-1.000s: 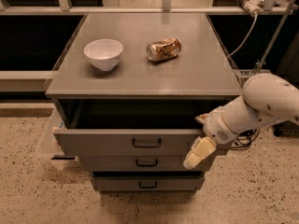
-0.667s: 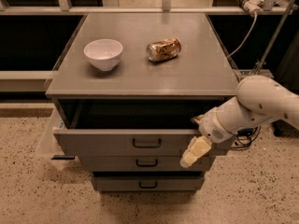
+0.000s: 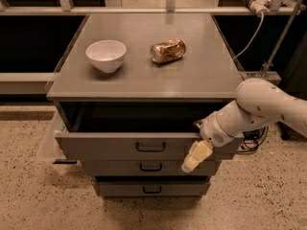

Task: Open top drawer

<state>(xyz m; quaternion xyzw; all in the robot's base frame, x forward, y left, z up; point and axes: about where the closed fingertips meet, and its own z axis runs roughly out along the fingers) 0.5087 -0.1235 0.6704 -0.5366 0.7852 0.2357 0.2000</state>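
Observation:
The top drawer (image 3: 110, 146) is the widest grey front with a small black loop handle (image 3: 150, 147) at its centre. It stands pulled out from the grey cabinet, and its dark inside shows above the front. My gripper (image 3: 195, 157) hangs at the end of the white arm (image 3: 261, 107), in front of the drawer front's right part, to the right of the handle. It holds nothing that I can see.
Two narrower drawer fronts (image 3: 151, 167) sit shut below the top one. On the cabinet top (image 3: 201, 71) stand a white bowl (image 3: 106, 55) and a crushed can (image 3: 168, 51) lying on its side. Cables (image 3: 252, 140) hang at the right. Speckled floor (image 3: 38, 200) lies around.
The arm and gripper have shifted a little to the left along the drawer front. The drawer stays pulled out the same amount.

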